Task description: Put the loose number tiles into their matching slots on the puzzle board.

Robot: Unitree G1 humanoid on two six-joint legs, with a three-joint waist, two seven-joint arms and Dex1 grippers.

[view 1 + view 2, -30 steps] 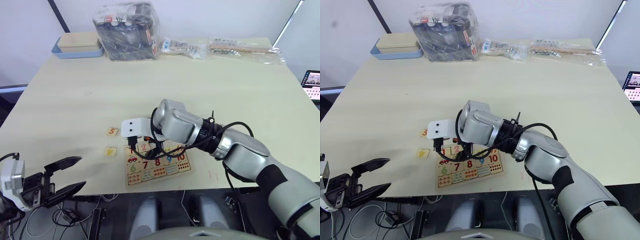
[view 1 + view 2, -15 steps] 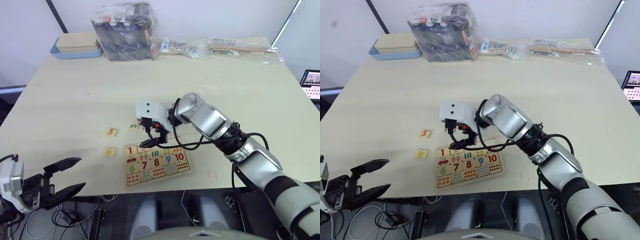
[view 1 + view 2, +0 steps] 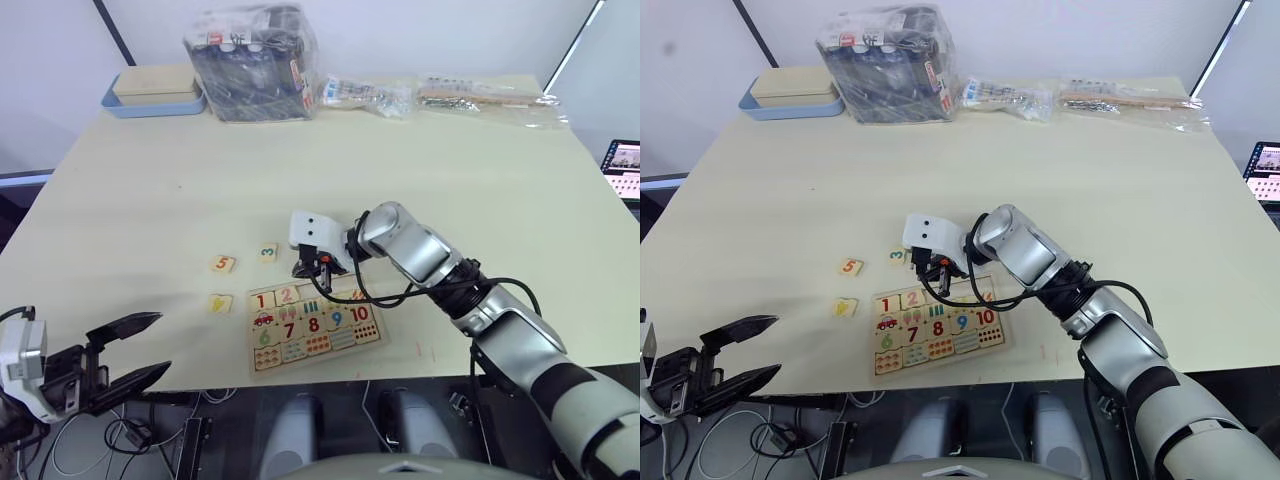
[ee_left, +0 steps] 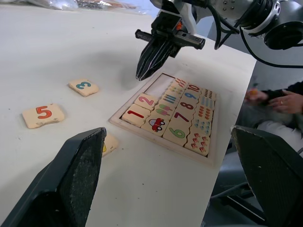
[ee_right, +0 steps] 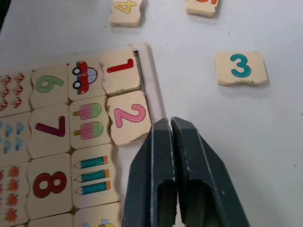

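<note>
Yellow tile [image 3: 220,302] digit unclear, 5 [image 3: 223,264] legible

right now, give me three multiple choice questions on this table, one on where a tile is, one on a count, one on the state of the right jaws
1. Where is the 3 tile?
A. on the bare table beside the puzzle board
B. seated in the board
C. held in the right gripper

2. How many digit tiles lie loose on the table, off the board?
A. one
B. three
C. five

3. How do the right gripper's jaws stand?
A. wide open
B. closed and empty
C. clamped on a tile

Answers:
1. A: the 3 tile sits on the tabletop outside the board's rim.
2. B: the 3, the 4 tile and the 5 tile are off the board, while the 1 tile and the 2 tile are in it.
3. B: the right wrist view shows the fingers pressed together with nothing between them.
</note>
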